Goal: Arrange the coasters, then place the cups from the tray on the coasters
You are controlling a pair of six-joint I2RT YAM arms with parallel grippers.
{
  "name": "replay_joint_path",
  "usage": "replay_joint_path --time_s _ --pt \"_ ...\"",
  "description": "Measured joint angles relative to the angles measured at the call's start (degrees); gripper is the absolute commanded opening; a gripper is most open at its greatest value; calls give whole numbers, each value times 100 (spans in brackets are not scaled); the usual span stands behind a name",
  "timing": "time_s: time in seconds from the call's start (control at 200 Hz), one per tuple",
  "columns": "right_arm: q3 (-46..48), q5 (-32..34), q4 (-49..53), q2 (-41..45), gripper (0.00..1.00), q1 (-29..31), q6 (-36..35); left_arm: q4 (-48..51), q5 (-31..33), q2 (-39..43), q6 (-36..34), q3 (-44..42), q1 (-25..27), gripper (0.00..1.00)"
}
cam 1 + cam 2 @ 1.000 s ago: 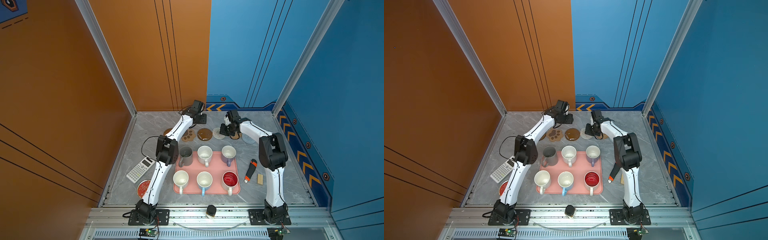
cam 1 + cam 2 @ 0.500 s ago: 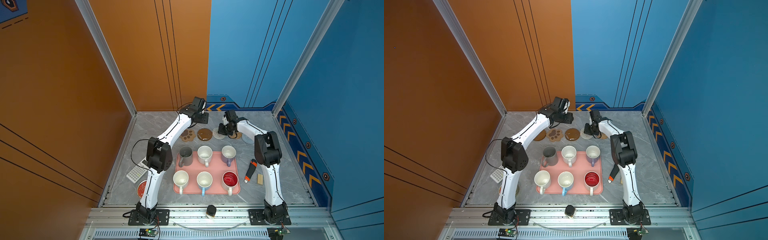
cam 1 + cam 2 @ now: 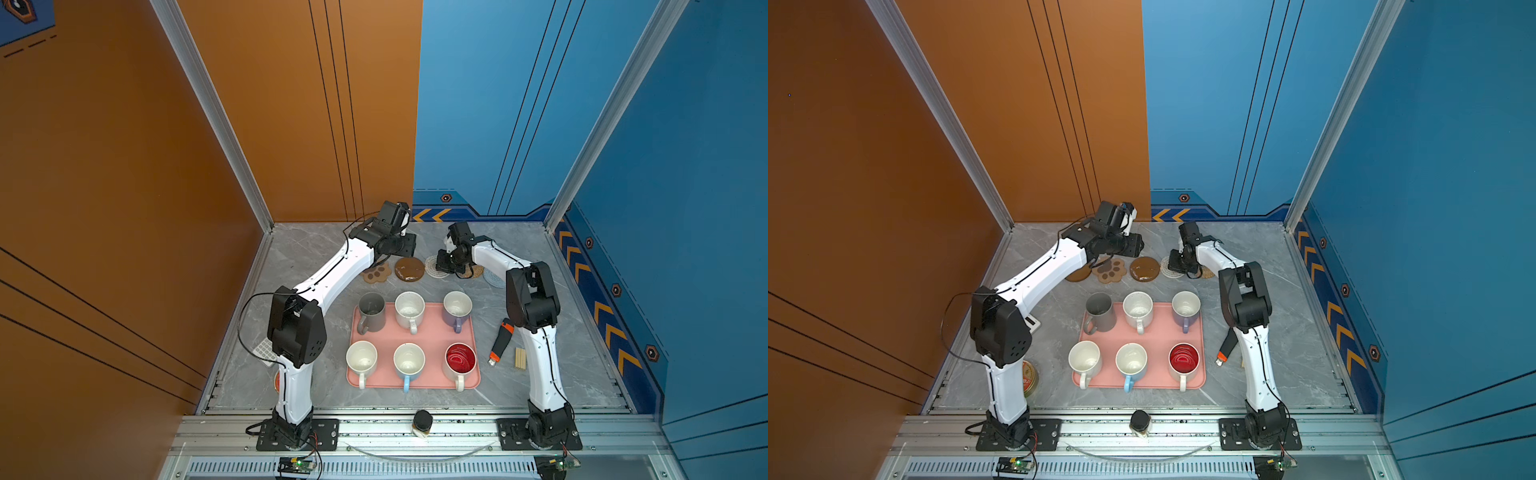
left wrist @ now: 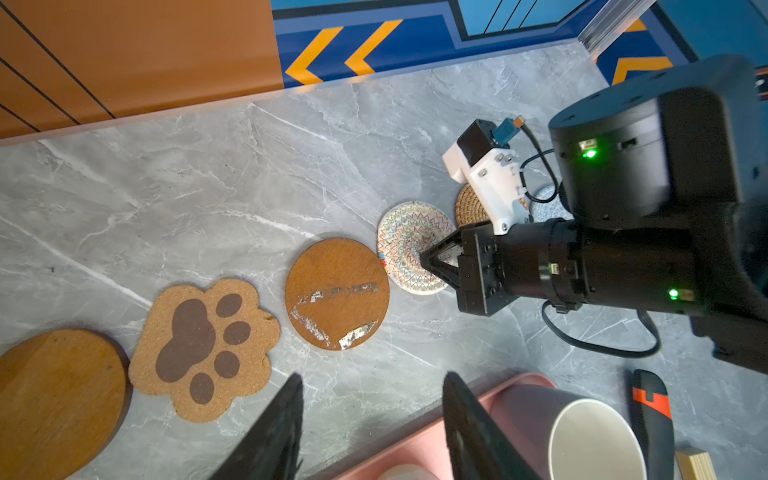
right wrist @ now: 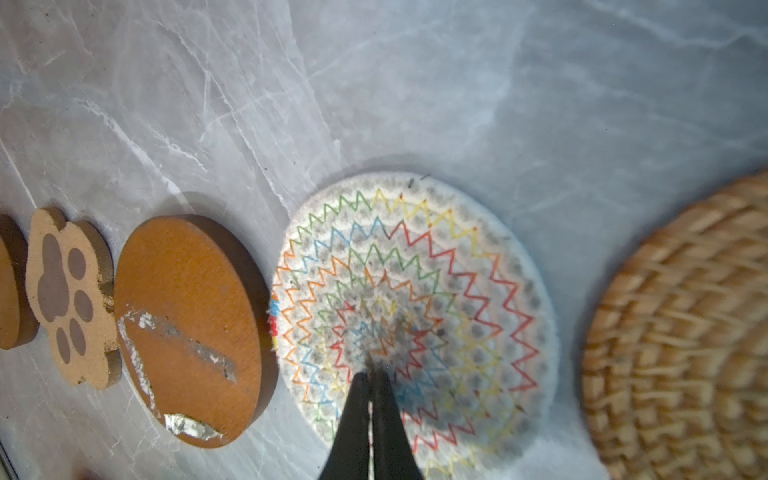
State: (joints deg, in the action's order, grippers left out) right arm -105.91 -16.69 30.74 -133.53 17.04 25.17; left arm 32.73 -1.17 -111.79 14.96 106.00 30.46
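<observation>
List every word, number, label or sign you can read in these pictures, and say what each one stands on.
No word or number is legible in any view.
Orange chevrons: arrow marks, no lettering, painted along the base of the blue wall.
Calculator keys: too small to read.
Red-topped tin lid print: too blurred to read.

Six cups [image 3: 409,309] stand on the pink tray [image 3: 434,332], coasters [image 3: 409,268] rowed behind.

Grey tabletop [image 3: 582,332]: coasters [image 3: 409,268], pink tray [image 3: 432,332]
</observation>
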Motion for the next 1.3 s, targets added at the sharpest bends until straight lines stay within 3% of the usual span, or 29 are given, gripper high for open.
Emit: replay_joint_path --time_s 0.976,1.302 --pt "326 48 234 393 0 129 24 -291 116 623 33 -658 92 56" --pt "326 192 286 916 0 -181 -4 -422 122 1069 96 -942 177 55"
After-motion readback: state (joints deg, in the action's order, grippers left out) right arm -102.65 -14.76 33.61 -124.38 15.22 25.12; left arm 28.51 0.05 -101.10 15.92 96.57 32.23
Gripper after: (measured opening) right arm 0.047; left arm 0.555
